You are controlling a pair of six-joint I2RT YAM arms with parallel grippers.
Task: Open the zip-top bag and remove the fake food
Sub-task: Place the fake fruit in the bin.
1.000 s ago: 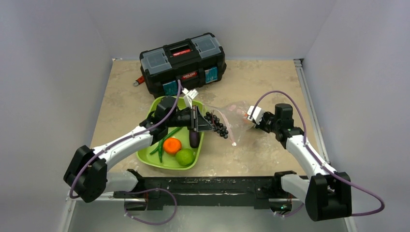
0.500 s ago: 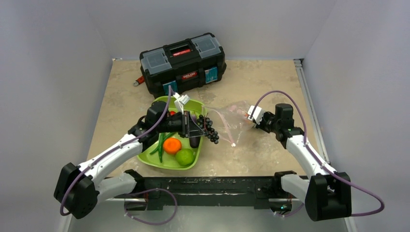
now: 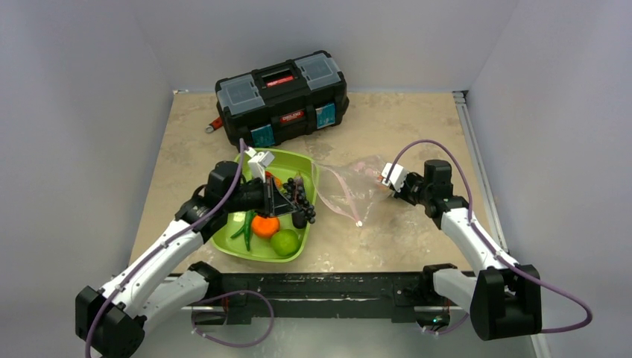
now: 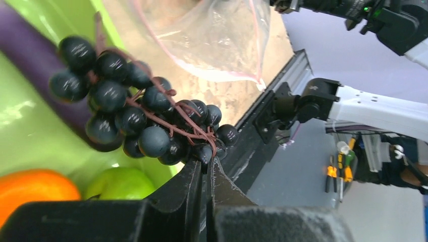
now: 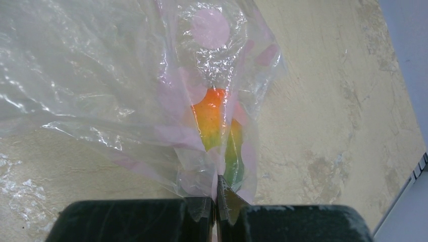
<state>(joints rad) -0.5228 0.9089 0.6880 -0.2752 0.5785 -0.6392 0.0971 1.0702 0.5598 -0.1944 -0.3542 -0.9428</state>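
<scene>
1. The zip-top bag (image 3: 358, 183) lies crumpled on the bench (image 3: 402, 127), just right of the lime tray (image 3: 307, 165). It is clear and crinkly with its pink strip trailing, and the right end effector (image 5: 216, 194) is pinched tight on its far corner.
2. Over that tray, the left end effector (image 4: 207, 169) is clamped on the stem of the dark berries (image 4: 132, 118). I'd lower them before letting go, so they don't roll out.
3. A mango (image 5: 218, 123) sits inside the bag.
</scene>
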